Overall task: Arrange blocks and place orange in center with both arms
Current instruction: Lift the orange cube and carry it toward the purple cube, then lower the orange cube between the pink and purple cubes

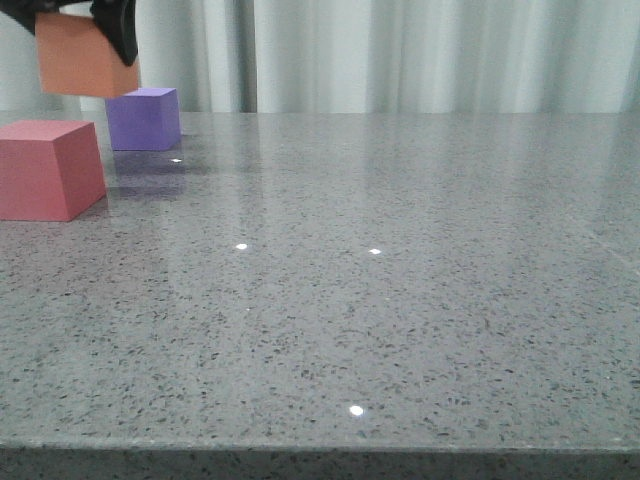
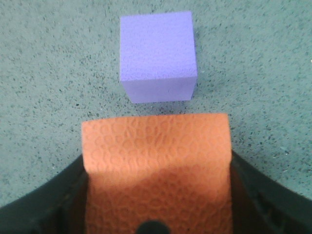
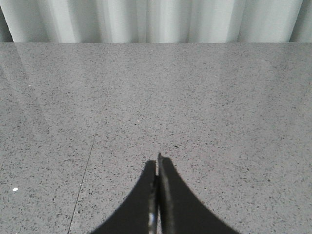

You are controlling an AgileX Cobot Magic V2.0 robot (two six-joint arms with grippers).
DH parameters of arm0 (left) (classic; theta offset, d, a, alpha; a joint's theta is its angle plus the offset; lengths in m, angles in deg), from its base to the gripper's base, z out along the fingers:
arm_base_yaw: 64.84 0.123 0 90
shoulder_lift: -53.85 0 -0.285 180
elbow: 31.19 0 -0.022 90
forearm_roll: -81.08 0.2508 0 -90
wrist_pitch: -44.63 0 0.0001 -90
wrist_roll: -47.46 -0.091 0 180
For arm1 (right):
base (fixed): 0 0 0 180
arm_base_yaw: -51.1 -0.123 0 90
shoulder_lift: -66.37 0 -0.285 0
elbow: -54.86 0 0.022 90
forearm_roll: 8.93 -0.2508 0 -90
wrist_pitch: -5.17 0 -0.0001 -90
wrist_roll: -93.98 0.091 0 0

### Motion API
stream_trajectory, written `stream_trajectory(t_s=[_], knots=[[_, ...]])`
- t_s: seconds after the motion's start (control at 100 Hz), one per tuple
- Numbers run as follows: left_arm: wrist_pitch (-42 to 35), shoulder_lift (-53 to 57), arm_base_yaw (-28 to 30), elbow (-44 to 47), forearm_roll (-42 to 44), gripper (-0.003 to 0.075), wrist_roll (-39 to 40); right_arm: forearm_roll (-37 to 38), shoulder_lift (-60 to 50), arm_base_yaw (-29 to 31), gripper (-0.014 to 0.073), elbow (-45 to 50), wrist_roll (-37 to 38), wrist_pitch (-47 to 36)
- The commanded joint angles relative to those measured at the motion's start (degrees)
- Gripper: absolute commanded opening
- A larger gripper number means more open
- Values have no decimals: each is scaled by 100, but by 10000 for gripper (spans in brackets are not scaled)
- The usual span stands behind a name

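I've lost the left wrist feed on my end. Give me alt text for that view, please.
The left gripper holds the orange cube between its black fingers, raised above the speckled grey table. The purple cube sits on the table just beyond the orange one, apart from it.
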Motion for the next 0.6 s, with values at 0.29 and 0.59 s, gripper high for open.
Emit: stream_trajectory(t_s=[0.29, 0.59], knots=[[-1167, 128, 152, 407, -118, 101, 1, 127, -13, 35, -110, -159, -18, -441], [-1262, -187, 152, 418, -118, 101, 1, 127, -13, 35, -110, -159, -18, -441]])
